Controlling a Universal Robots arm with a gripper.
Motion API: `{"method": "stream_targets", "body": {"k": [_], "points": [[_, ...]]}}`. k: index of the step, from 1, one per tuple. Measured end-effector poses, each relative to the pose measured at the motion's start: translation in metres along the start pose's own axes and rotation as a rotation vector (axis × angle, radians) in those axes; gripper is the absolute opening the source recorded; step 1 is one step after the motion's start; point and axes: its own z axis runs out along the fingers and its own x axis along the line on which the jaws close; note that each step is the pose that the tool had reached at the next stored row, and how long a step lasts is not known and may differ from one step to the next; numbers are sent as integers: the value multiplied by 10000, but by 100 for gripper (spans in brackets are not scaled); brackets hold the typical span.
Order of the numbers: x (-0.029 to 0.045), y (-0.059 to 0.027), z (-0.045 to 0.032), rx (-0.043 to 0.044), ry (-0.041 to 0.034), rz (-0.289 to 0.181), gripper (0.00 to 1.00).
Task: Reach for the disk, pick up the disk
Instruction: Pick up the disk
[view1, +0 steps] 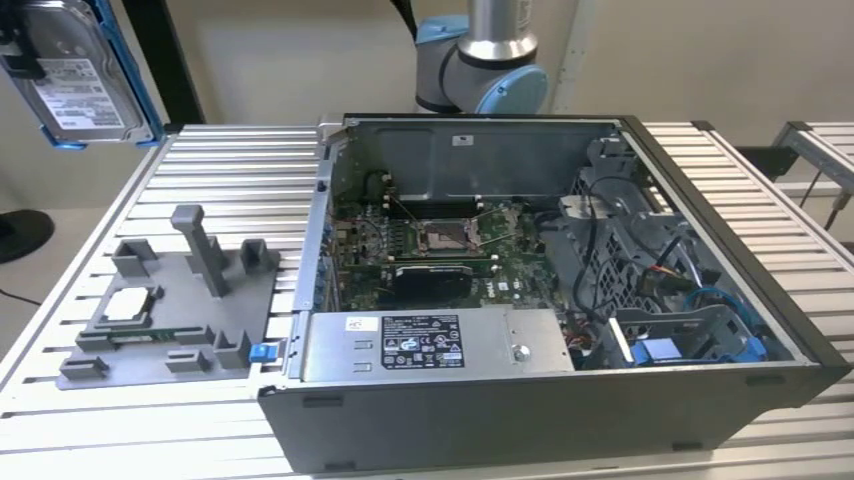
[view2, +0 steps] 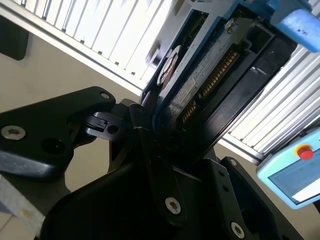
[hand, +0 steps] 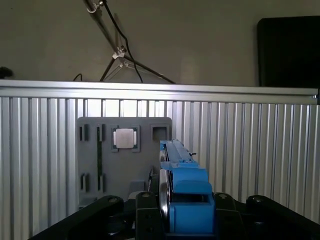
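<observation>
Slats of bare aluminium make up the desk (view1: 227, 160), and the open computer case (view1: 534, 430) takes most of the room on it, with the arm (view1: 478, 70) rising behind the case's back wall. Beside the case, towards the exterior view's left, lies the grey fixture tray (view1: 187, 335). The disk (view1: 83, 80) rests on none of these: in the exterior view it hangs in the air with its label towards us, high at the exterior view's left, well above the tray and well apart from the case. In the first wrist view we look edge-on along its blue rail (hand: 181, 172), and the tool (hand: 183, 204) is clamped on it, with black fingers (hand: 146, 205) against its flat faces. We judge the pick all but done, so doing it well is a matter of hold. We would want even pressure on both faces and no twist about the narrow pinch, since most of the drive reaches out beyond the tool and could lever loose. Smallest of all, the square silver chip (hand: 124, 138) sits in its pocket in the tray, apart from the disk
</observation>
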Motion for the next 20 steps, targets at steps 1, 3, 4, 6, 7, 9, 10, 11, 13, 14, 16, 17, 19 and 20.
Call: {"method": "stream_targets", "body": {"k": [1,3,4,6,7,9,10,11,13,14,16,17,19,20], "points": [[-1,1,-16,0,0,0,0],[-3,1,-46,0,-1,0,0],[-4,2,-61,0,-1,0,0],[-6,3,-93,0,-3,-1,0],[-7,3,-109,0,-4,-1,0],[-8,4,-130,-1,-5,0,0],[-8,4,-130,-1,-6,0,0],[-8,4,-130,-1,-6,-1,0],[-8,4,-130,0,-6,-1,0],[-8,4,-130,0,-6,-1,0],[-8,-2,-130,0,-6,-1,0],[-8,-9,-131,-2,-6,-1,0],[-8,-35,-131,0,-7,-1,0],[-8,-49,-132,0,-7,-1,0]]}}
